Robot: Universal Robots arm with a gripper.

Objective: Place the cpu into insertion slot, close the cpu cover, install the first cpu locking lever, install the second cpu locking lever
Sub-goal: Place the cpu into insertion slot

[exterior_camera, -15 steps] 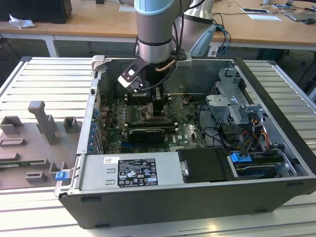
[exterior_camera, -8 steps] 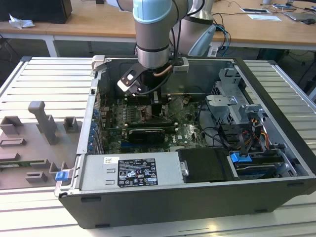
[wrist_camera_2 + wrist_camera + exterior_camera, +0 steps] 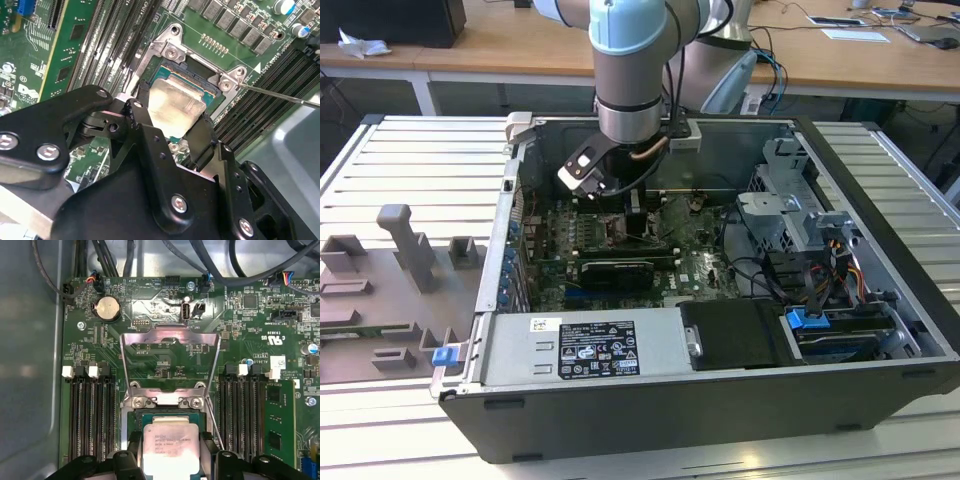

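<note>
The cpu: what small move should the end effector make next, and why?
Probably lower the cpu straight into the insertion slot: the end effector grips it just above the slot, seemingly unseated, and the cpu cover stands open.

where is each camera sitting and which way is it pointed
Exterior view: off the arm, outside the open computer case, looking down into it; the arm reaches in.
First wrist view: on the wrist, facing the motherboard, open cpu cover and insertion slot; gripper partly shows.
Second wrist view: on the wrist, looking slantwise past the gripper's body at the slot.
Both wrist views share the cpu, held between the fingers over the slot.
</note>
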